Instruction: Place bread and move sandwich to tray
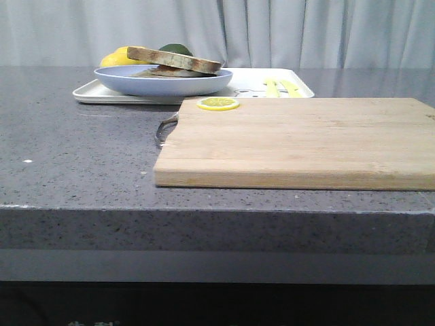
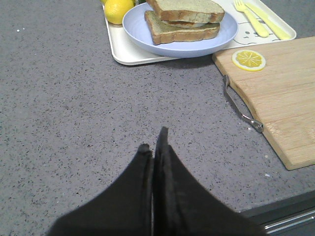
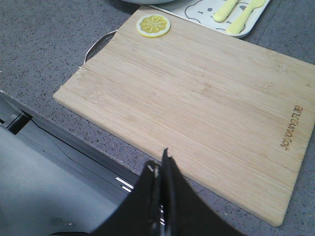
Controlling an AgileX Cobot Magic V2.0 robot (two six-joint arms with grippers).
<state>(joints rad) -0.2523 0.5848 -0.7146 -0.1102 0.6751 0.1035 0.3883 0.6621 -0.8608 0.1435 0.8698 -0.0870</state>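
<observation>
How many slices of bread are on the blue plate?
2: the top slice lies on the bottom slice, stacked on the blue plate on the tray. None shows elsewhere.

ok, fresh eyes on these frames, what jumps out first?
Probably the sandwich on the pale blue plate, which sits on the white tray at the far left of the counter, a lemon beside it. Next, the big wooden cutting board in front, bare except for a lemon slice at its far left corner. Both grippers, left and right, are shut and empty.
</observation>
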